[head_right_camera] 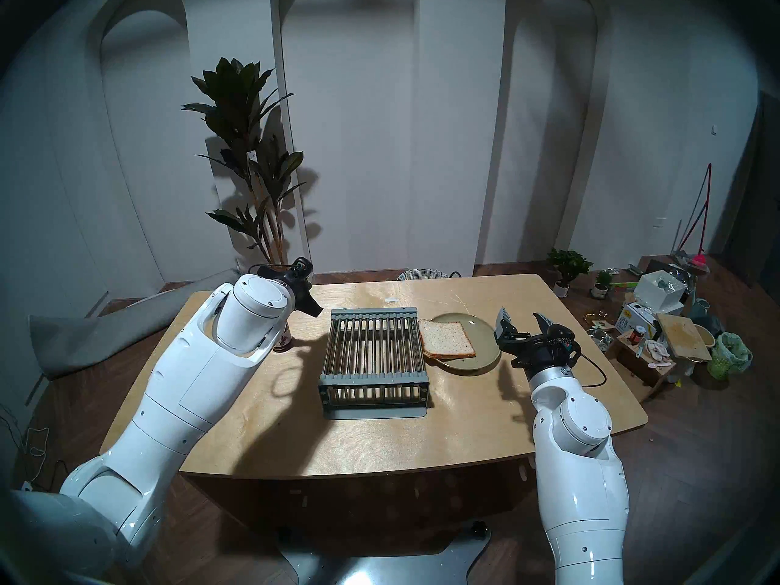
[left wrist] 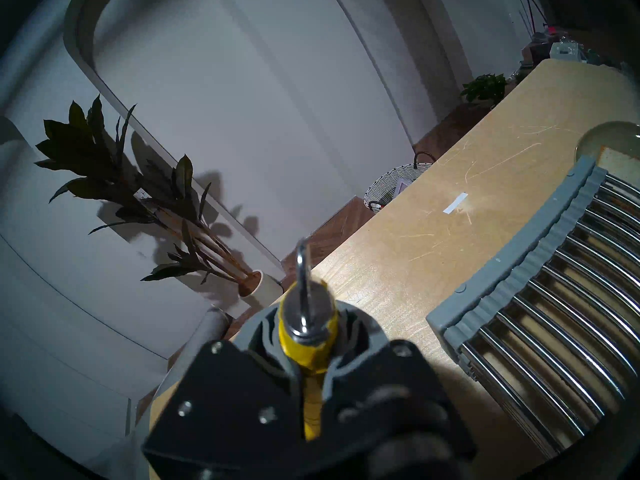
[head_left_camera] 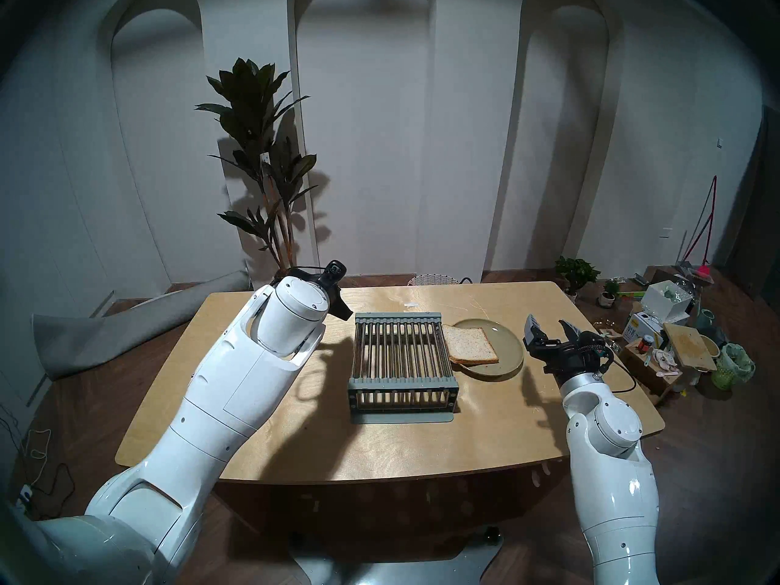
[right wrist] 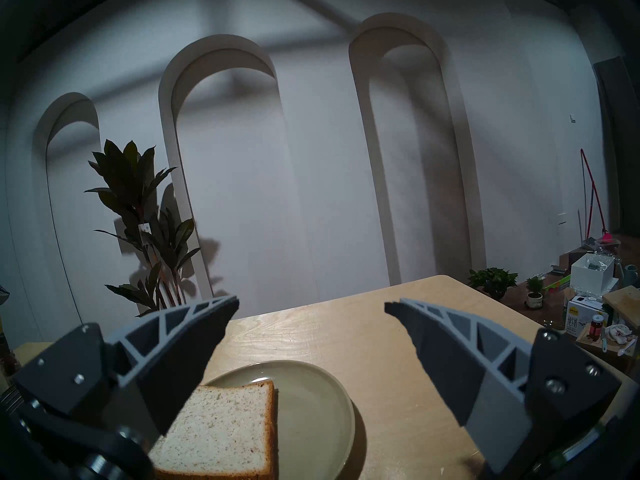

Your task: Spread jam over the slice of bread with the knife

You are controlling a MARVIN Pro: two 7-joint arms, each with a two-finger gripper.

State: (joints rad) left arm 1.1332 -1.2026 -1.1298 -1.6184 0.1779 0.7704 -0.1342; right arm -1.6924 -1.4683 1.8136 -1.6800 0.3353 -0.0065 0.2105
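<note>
Jar: at the bench's [head_right_camera: 380, 436] left side we see one small labelled glass jar [head_right_camera: 282, 342], mostly hidden behind the left arm; the jam inside it does not show.
Left claw [left wrist: 313, 382]: pressed together on the knife [left wrist: 309, 334], pinching its yellow handle; the metal ring points up toward the wrist camera, and the blade is out of sight below.
Rack: one grey barred rack [head_left_camera: 403, 366] stands mid-bench, between the jar and the plate.
Bread: one slice of bread [head_left_camera: 470, 344] lies on one olive-green plate [head_left_camera: 506, 362], its left edge overhanging the rim toward the rack; we see no jam on it.
Right claw [head_left_camera: 548, 324]: spread wide and empty, hovering just right of the plate.
Risk, knife: we judge the handle could twist in a narrow pinch when the blade meets stiff jam, since the grip is on a stubby round handle.
Risk, jar: nothing steadies it, so a sideways scoop could tip it.
Risk, bread: an unheld slice could slide off the plate under the stroke.
Risk, rack: a loaded blade crossing it may drip.
</note>
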